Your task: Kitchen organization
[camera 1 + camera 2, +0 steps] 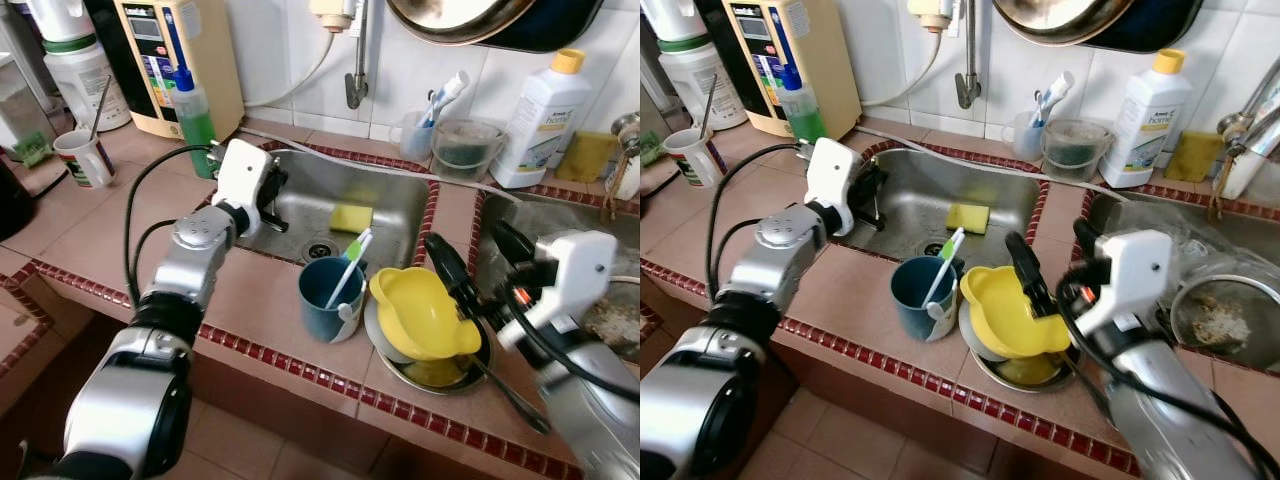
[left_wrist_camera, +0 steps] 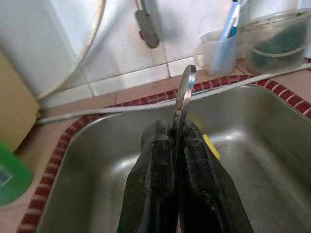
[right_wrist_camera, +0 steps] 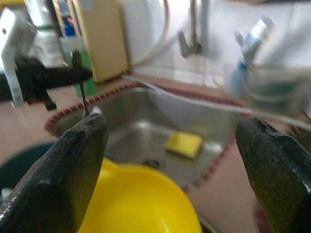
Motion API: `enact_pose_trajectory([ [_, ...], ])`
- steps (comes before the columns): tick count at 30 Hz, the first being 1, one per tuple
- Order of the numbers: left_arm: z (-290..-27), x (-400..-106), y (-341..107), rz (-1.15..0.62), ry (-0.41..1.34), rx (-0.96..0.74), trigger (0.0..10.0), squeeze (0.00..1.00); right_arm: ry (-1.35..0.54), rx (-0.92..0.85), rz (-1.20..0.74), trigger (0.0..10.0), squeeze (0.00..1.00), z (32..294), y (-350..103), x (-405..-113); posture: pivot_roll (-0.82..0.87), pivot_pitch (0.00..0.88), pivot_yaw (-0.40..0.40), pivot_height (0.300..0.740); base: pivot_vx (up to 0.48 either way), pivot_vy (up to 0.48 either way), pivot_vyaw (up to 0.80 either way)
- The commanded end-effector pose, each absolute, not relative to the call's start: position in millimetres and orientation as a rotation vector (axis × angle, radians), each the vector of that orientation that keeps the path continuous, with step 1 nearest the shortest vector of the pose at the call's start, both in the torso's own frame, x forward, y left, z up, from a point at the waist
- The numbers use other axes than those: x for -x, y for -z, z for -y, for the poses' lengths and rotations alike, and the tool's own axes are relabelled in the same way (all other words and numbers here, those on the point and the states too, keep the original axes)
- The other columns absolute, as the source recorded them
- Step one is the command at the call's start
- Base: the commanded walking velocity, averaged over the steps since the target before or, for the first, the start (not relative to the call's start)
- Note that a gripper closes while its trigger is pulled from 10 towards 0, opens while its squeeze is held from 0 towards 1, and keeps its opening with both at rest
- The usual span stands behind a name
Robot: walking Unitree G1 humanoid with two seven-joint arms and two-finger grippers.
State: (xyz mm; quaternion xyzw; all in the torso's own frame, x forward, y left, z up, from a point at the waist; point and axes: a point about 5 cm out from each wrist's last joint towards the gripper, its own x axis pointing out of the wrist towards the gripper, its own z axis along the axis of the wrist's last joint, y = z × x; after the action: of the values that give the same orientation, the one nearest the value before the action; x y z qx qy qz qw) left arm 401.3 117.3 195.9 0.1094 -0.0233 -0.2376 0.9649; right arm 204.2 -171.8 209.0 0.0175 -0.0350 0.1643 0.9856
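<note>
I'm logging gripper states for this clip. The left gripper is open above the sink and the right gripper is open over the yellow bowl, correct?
Not quite. The left gripper is shut, not open: the left wrist view shows its fingers pinching a thin metal utensil above the sink. The rest stands: the right gripper is open over the yellow bowl.
</note>
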Motion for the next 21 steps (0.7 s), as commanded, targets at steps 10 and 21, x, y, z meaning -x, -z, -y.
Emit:
enact_pose_trajectory([
  [10,-95,-402,-188,0.020,0.547,-0.261,10.0,0.00,-0.369,-0.071,0.030,10.0,0.00,164,-215,-174,-0.36,0.115,0.160,0.740,0.000,0.000,0.00],
  [21,-83,-401,-186,0.002,0.628,-0.219,10.0,0.00,-0.372,-0.110,0.007,10.0,0.00,162,-215,-159,-0.40,0.134,0.176,0.740,0.000,0.000,0.00],
])
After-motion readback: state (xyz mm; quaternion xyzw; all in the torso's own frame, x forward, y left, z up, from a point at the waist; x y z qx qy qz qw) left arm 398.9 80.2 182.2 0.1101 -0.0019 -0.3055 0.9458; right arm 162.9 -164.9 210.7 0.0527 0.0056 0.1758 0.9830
